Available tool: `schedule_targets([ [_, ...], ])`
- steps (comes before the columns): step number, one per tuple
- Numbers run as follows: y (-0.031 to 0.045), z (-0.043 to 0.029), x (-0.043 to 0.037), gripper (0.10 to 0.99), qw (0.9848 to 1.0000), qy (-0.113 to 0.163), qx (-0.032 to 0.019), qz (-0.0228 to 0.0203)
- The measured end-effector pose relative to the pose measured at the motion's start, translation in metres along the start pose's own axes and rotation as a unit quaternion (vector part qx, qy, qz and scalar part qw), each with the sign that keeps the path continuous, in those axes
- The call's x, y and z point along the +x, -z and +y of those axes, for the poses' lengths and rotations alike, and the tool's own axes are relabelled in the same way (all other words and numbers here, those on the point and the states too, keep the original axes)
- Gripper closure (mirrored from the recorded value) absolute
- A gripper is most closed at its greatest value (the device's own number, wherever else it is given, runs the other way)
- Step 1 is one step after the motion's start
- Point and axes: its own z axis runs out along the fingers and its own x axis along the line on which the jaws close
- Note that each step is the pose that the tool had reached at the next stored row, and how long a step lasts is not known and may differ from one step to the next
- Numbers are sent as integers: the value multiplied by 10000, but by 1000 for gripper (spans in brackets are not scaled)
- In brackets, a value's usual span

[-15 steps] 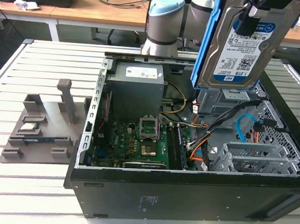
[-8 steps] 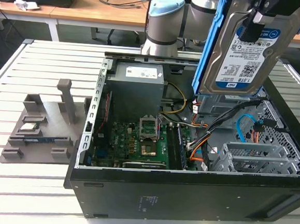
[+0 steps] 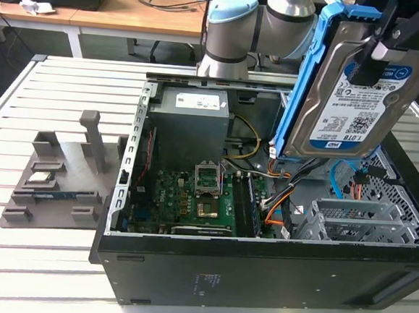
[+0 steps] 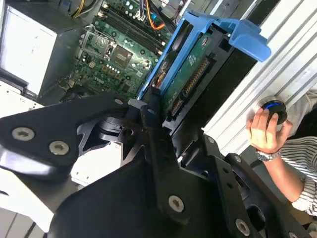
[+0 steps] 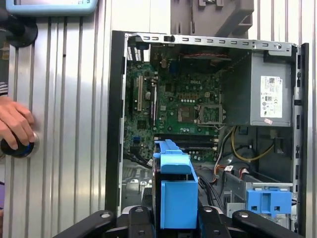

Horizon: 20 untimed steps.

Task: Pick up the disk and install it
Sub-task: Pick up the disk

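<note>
While gripped by the black pincer [image 3: 369,64], the silver, rectangular, blue-bracketed metal disk [image 3: 344,102] hangs tilted above the open black computer case [image 3: 273,267].
Pincer clamps the disk's flat faces; it seems stiff, fairly heavy, smooth and shock-sensitive, so a firm hold across the broad sides suits it.

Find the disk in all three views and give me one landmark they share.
Exterior view: the disk hangs in the hand over the computer case, at the exterior view's right, label showing.
Second wrist view: edge-on, green underside showing, motherboard beyond.
First wrist view: blue-framed edge, motherboard beyond.
Shared landmark: the motherboard.
</note>
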Motion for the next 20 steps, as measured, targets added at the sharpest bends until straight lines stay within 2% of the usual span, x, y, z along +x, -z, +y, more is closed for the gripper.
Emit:
schedule_targets([
  [1,-8,-2,2,722,9999,-158,6,9],
  [2,-7,-4,1,722,9999,-160,6,26],
  [7,-19,-40,1,722,9999,-159,6,28],
  [10,-53,-86,3,722,9999,-159,6,27],
  [20,-143,-129,7,722,9999,-159,6,27],
])
